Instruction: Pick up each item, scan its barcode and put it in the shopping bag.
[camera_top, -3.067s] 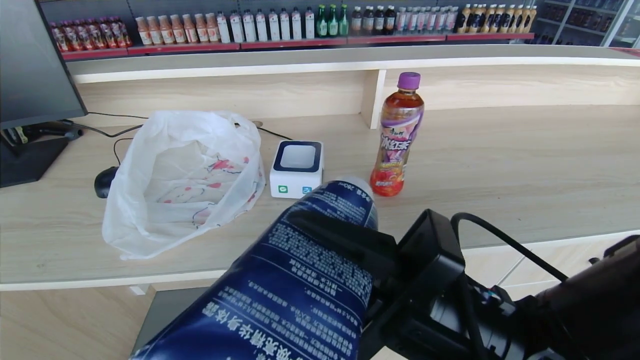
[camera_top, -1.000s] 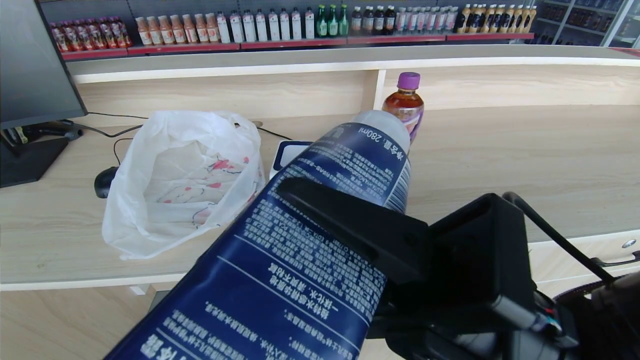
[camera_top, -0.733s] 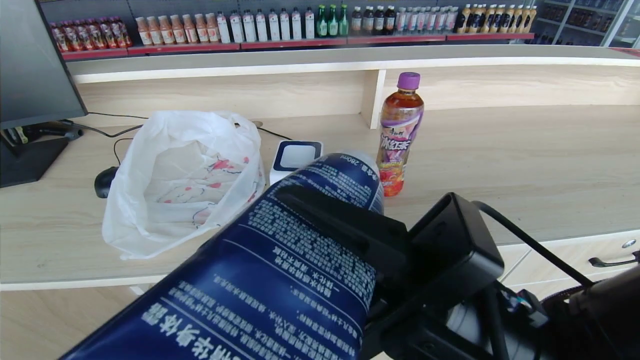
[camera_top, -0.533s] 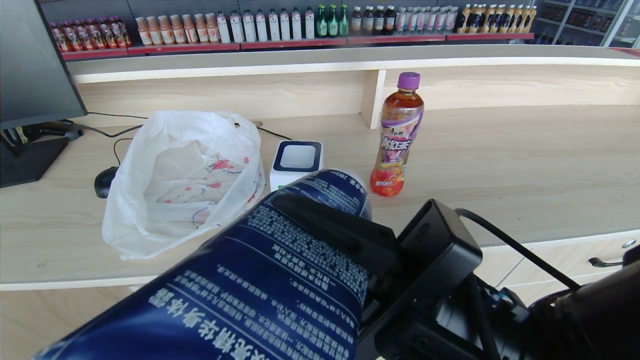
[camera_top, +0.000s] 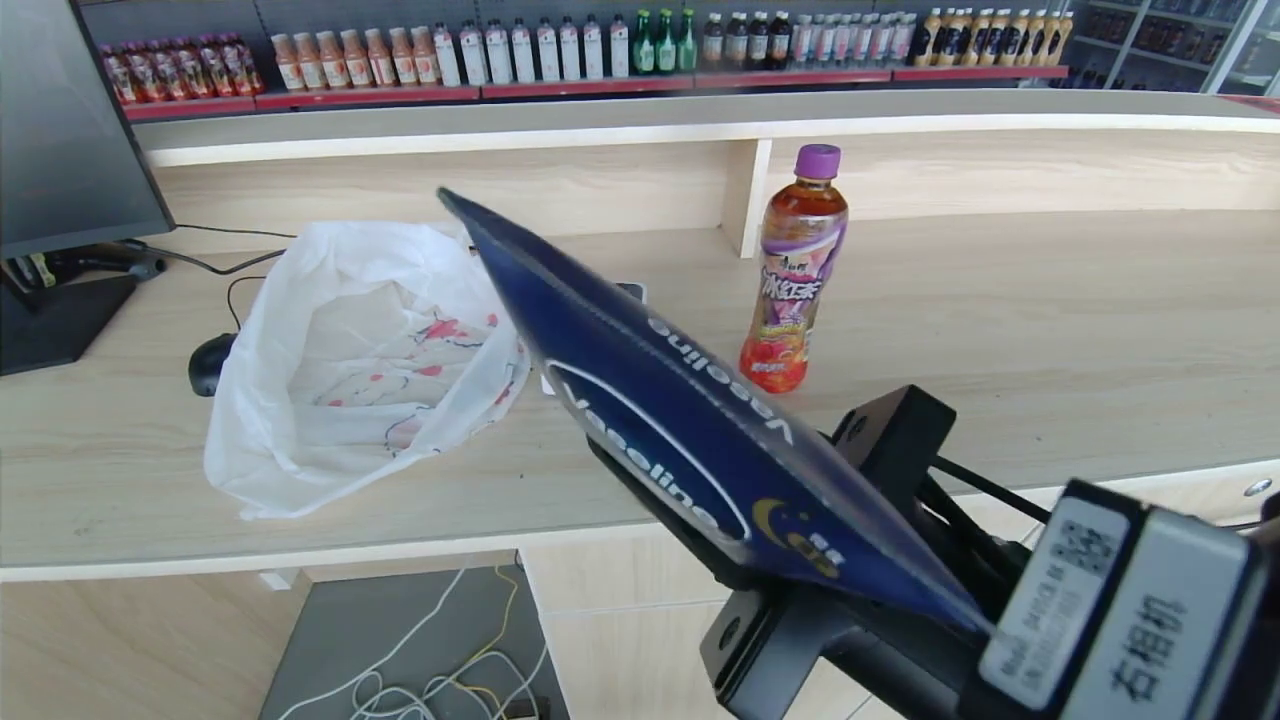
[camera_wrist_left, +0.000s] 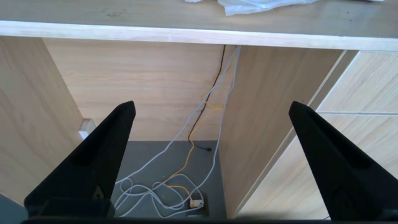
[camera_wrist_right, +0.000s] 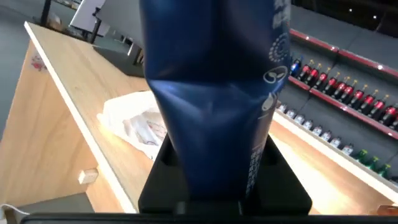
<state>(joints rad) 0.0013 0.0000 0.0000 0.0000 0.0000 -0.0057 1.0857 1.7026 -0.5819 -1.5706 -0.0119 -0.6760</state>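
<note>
A dark blue tube (camera_top: 680, 430) is held in my right gripper (camera_top: 790, 570), which is shut on its lower part in front of the counter. The tube points up at my head camera, and its flat crimped end hangs over the white scanner (camera_top: 632, 291), hiding most of it. The right wrist view has the tube (camera_wrist_right: 211, 93) standing up from the gripper (camera_wrist_right: 217, 180). The white shopping bag (camera_top: 370, 360) lies open on the counter, left of the scanner. A purple-capped tea bottle (camera_top: 795, 270) stands upright to the right of the scanner. My left gripper (camera_wrist_left: 211, 162) hangs open and empty in front of the counter edge.
The wooden counter (camera_top: 1050, 330) has a raised back ledge. A monitor (camera_top: 70, 120) and a black mouse (camera_top: 208, 362) sit at its left end. Cables (camera_wrist_left: 180, 186) lie on the floor under the counter, where drawer fronts (camera_top: 1150, 510) show on the right.
My right gripper has turned the tube over. Its rounded end pointed at the scanner with the printed back up; now the flat end points up at my head camera and the front face shows.
</note>
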